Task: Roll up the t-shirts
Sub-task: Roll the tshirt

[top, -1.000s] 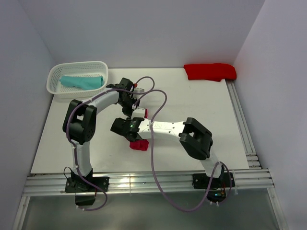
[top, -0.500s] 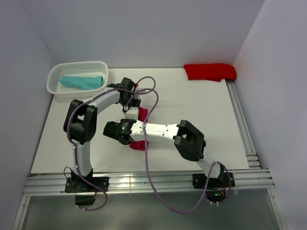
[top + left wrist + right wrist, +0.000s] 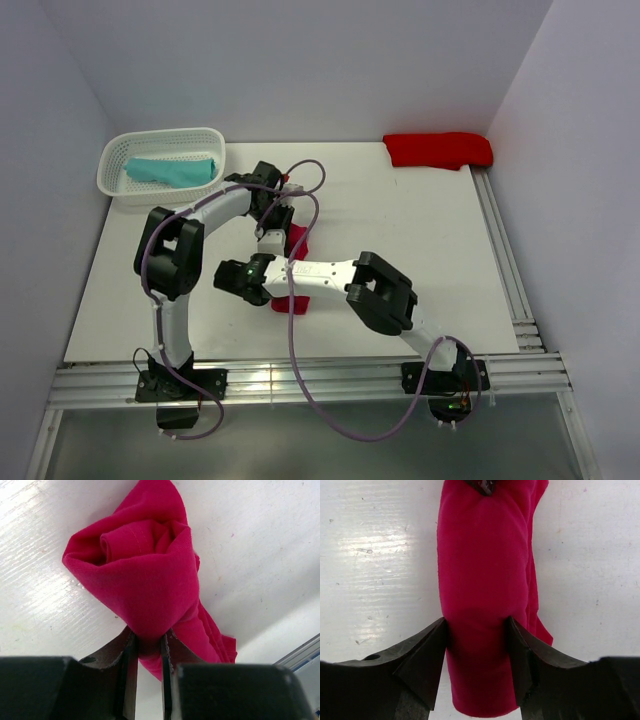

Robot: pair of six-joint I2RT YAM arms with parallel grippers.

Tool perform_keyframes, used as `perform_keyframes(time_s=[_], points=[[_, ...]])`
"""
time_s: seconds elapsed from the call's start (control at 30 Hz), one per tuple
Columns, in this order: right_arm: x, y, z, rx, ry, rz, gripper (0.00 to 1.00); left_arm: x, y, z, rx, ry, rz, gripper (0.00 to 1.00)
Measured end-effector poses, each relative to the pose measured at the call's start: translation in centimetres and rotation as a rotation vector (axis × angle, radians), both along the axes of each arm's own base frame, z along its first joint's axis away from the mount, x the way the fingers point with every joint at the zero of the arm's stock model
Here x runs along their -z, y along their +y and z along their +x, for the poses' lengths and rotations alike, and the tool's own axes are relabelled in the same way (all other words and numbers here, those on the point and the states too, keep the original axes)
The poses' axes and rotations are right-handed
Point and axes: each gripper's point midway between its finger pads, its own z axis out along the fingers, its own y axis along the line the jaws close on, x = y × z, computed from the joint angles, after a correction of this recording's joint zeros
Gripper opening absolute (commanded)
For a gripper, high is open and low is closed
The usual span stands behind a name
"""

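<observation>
Tightly rolled raspberry tee [image 3: 142, 575], one end pinched by left tool [image 3: 148, 639], right tool [image 3: 477, 626] closing around the other.

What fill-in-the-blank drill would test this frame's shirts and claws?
1. The teal shirt lies in the white ____.
2. The scarlet shirt lies on the table, at its far ____ corner.
3. The left claw grips and the right claw closes around the raspberry roll, not the scarlet or ____ shirt.
Missing: basket; right; teal.
</observation>
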Motion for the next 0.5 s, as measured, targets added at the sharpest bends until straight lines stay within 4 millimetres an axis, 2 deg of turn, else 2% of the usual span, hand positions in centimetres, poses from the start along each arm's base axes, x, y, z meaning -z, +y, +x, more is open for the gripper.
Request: perform_keyframes(time_s=[0.13, 0.23, 0.33, 0.5], points=[[0.6, -0.2, -0.1, 0.003, 0.005, -0.004, 0.5, 0.0, 0.0, 0.0, 0.003, 0.003, 0.003, 0.28], [0.9, -0.4, -0.1, 0.004, -0.001, 0.009, 0.46, 0.0, 0.0, 0.1, 0.008, 0.006, 0.005, 0.42], [1.0, -0.6, -0.2, 0.007, -0.01, 0.058, 0.41, -0.1, -0.1, 0.3, 0.018, 0.0, 0.006, 0.61], [1.0, -1.3, -0.2, 0.029, 0.006, 0.237, 0.41, -0.9, -0.5, 0.8, 0.055, -0.024, -0.023, 0.73]])
